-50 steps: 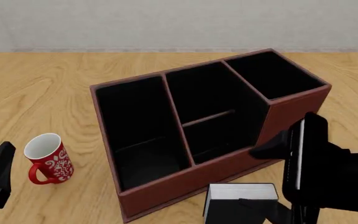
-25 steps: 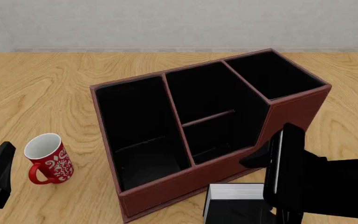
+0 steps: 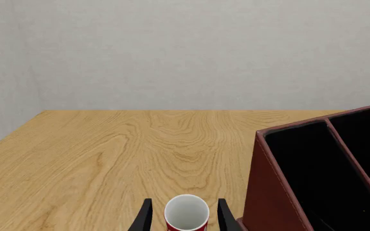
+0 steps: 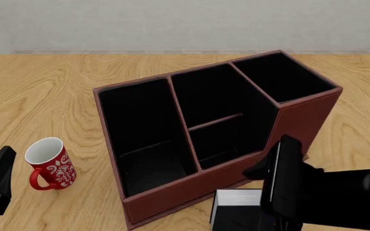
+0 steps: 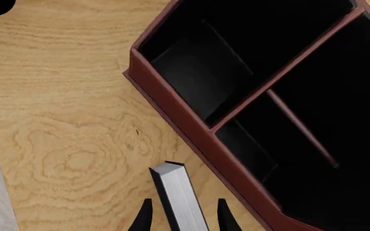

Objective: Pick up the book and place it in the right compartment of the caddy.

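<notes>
The box [image 4: 300,113] has reddish-brown walls and a black lining in all its cells. The book [image 4: 236,204] has a black cover and a white, faintly grey block of page edges. The mug [image 4: 48,163] near the table's left edge is red with a white swirling pattern and a white inside. The table [image 4: 44,91] is light wood with wavy darker grain. Both arms are black.

From my left wrist camera I see the left gripper [image 3: 184,217] with its two dark fingertips [image 3: 144,219] spread, and the white mouth of a mug [image 3: 186,211] sitting between them in the picture. Just beside the mug stands the caddy [image 3: 270,192], its reddish-brown wall and black-lined cells showing. The wooden table [image 3: 108,154] runs back to a pale wall [image 3: 185,53].
</notes>
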### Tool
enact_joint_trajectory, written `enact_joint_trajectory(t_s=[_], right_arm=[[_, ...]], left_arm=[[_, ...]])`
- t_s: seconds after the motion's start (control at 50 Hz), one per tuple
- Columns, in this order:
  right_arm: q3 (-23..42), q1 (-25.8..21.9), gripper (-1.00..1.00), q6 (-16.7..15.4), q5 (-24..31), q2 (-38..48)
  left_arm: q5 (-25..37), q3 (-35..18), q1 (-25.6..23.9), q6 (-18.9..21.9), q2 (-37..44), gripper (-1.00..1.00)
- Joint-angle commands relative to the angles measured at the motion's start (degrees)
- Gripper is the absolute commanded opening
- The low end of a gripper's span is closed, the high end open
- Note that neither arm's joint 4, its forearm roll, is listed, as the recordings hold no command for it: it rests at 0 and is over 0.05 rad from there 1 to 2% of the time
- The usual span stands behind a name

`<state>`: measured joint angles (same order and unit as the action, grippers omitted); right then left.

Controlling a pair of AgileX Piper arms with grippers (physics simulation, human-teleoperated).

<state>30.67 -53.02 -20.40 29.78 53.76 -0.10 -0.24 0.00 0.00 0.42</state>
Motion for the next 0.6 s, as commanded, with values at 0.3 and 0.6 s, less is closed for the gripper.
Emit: enact_joint_trajectory(t_s=[0.3,0.6], right_arm=[[-3.0,0.7,1.00,2.1,-5.1,3.8],[-4.4,0.6,1.00,3.5,-7.8,5.6]], left_arm=[[0.0,0.0,0.0,0.0,0.0,1.00],[0.0,0.0,0.0,0.0,0.0,1.00]])
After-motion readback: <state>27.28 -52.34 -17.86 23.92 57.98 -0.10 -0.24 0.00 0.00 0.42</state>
